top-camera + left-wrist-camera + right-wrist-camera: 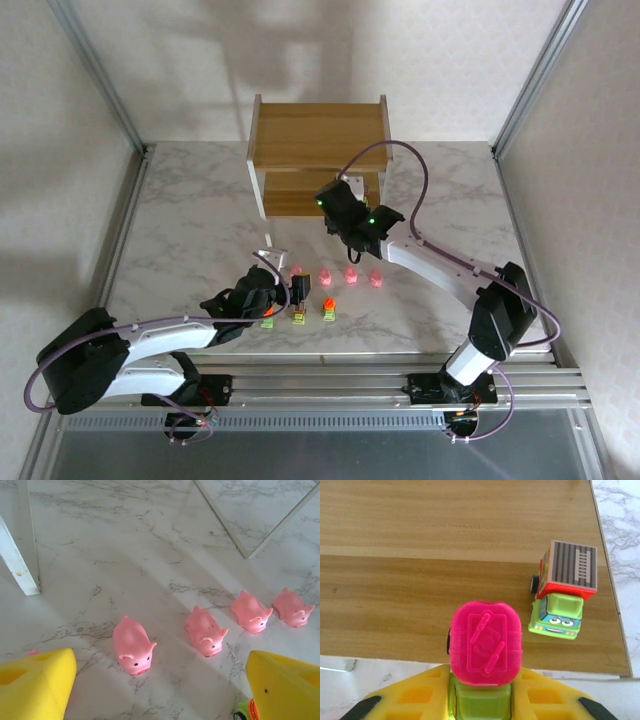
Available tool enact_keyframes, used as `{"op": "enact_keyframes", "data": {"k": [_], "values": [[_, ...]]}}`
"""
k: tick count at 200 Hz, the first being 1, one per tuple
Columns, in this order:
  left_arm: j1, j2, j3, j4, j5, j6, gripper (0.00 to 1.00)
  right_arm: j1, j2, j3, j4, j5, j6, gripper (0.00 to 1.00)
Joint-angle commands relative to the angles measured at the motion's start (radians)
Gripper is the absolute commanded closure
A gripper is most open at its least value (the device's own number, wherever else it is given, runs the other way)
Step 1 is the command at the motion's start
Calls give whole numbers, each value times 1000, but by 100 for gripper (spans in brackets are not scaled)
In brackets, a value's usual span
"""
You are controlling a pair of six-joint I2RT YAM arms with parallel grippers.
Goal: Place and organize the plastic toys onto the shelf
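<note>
One magenta-topped truck [485,650] is pinched in the right pincer [480,702] above the near edge of the shelf [395,605], left of a striped-topped truck [562,597] standing there. Placing is in hand; next, lower it alongside and release. Left pincer [160,685] hangs spread near four pink pigs [132,645] on the bench [150,555].

No readable text, labels, brands or numbers appear on anything here.

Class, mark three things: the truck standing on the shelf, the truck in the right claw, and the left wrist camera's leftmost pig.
Striped-topped truck [563,589], right wrist view, red band under its striped roof.
Magenta truck [486,643], right wrist view, magenta top.
Leftmost pig [131,644], left wrist view, its back.
</note>
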Motion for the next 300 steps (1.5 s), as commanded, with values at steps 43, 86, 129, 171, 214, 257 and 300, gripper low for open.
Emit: {"op": "enact_keyframes", "data": {"k": [43, 86, 129, 171, 214, 257, 300], "values": [[5, -16, 2, 4, -15, 13, 12, -32, 64, 60, 42, 0, -32, 81], [5, -21, 0, 5, -18, 14, 12, -41, 86, 64, 60, 10, -43, 80], [8, -21, 1, 5, -22, 14, 12, -44, 96, 47, 92, 33, -45, 80], [9, -19, 0, 5, -21, 14, 12, -47, 112, 38, 116, 43, -51, 80], [10, -21, 1, 4, -20, 14, 12, -46, 115, 27, 114, 56, -47, 76], [11, -22, 1, 4, -18, 14, 12, -47, 112, 8, 112, 68, -42, 73], [11, -23, 1, 2, -18, 14, 12, -47, 110, -5, 114, 63, -39, 69]]}}
